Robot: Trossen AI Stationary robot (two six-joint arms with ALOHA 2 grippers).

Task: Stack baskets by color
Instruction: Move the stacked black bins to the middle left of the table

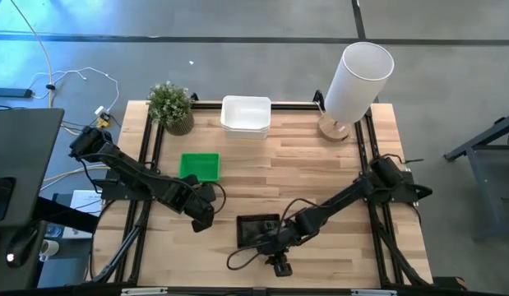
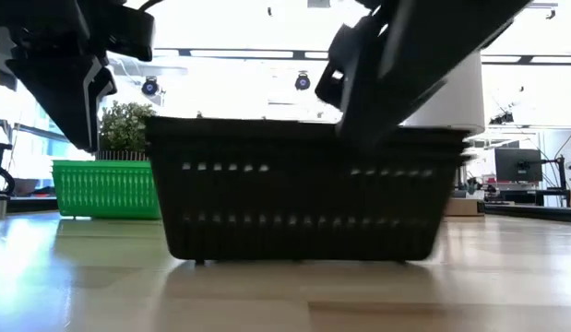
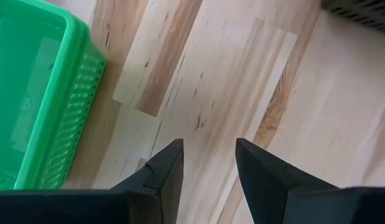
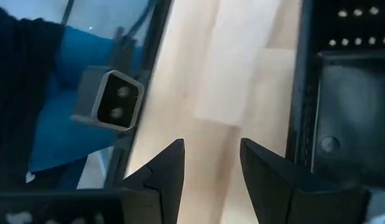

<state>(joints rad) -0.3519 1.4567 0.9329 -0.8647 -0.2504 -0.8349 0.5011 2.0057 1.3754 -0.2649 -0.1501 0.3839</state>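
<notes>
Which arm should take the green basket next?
Left, probably. The left gripper hovers open and empty just beside the green basket; the right gripper sits farther off, at the black basket.

A potted plant (image 1: 171,106) and white cylinder (image 1: 358,77) stand on the table (image 1: 320,173).

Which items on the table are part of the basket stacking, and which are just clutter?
Job items:
- white baskets, at the far edge
- green basket, left of centre
- black basket, near edge, by the right gripper

Just there:
- potted plant, far left corner
- tall white cylinder on its wooden base, far right corner

Both grippers are open and empty; the left gripper is near the green basket.
</notes>
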